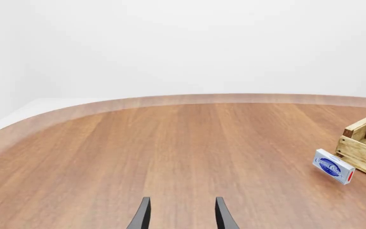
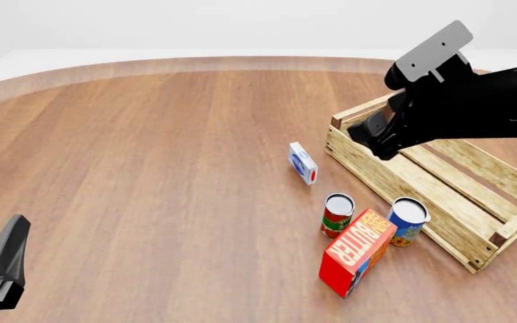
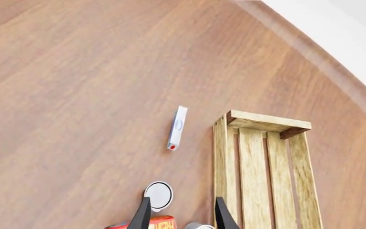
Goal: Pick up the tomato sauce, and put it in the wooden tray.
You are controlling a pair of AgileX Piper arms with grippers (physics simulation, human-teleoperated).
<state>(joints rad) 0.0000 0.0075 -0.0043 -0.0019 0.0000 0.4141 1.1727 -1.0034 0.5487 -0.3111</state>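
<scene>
The tomato sauce can (image 2: 336, 214), with a red and green label and a silver top, stands upright on the table just left of the wooden tray (image 2: 380, 173). In the right wrist view its top (image 3: 158, 194) shows beside the left fingertip, and the tray (image 3: 267, 167) lies alongside. My right gripper (image 3: 181, 217) is open and empty. In the front view it (image 2: 380, 145) hangs high over the tray's left wall, well above the can. My left gripper (image 1: 181, 217) is open and empty, low at the front left (image 2: 5, 259), far from the can.
A red "BUTTER" box (image 2: 357, 252) leans right in front of the can. A blue-and-yellow can (image 2: 408, 221) stands between the box and the tray. A small blue-and-white box (image 2: 303, 162) stands behind the can, also in the left wrist view (image 1: 333, 166).
</scene>
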